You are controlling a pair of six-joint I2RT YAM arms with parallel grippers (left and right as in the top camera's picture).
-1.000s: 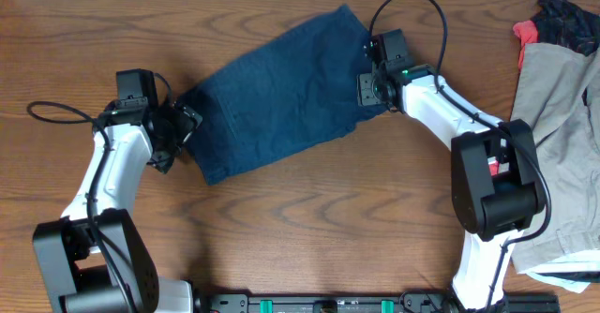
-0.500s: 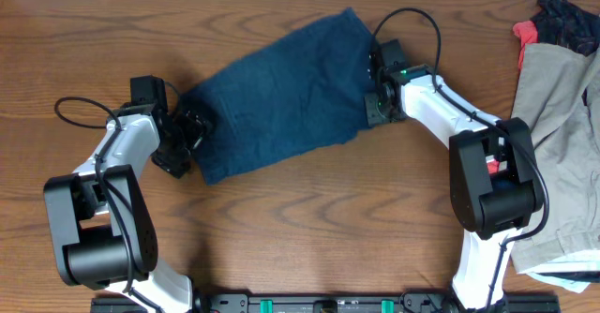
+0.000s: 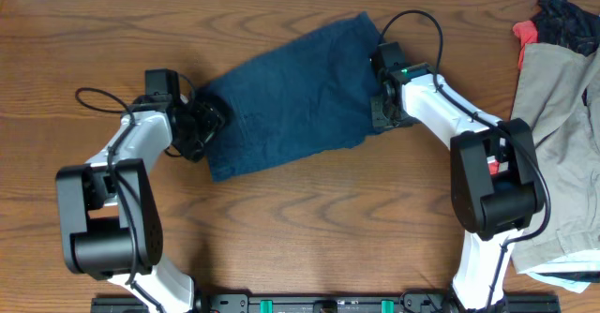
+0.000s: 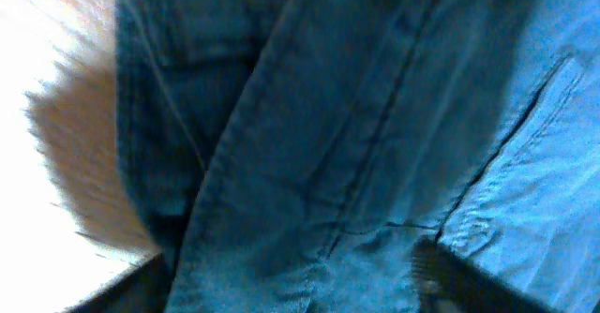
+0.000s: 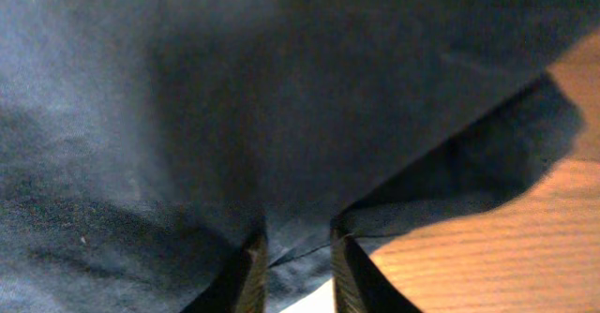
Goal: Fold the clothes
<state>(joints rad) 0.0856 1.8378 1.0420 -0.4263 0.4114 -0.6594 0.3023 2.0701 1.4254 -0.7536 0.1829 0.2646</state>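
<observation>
The dark navy denim shorts (image 3: 291, 93) lie flat and slanted across the table's middle, the right end farther back. My left gripper (image 3: 204, 126) is at their left end. In the left wrist view the denim (image 4: 328, 144) fills the frame, and my jaws (image 4: 295, 280) stand wide apart astride it. My right gripper (image 3: 380, 107) is at the right edge of the shorts. In the right wrist view its fingers (image 5: 295, 257) are close together on a fold of the denim (image 5: 234, 97), with bare wood to the right.
A beige garment (image 3: 558, 135) lies along the right edge of the table. A red cloth (image 3: 525, 34) and a dark patterned cloth (image 3: 567, 13) sit at its far end. Bare wooden table (image 3: 300, 219) lies in front of the shorts.
The shorts have shifted to the right across the table. Both grippers have moved right with them, the left arm swinging in toward the cloth's left end.
</observation>
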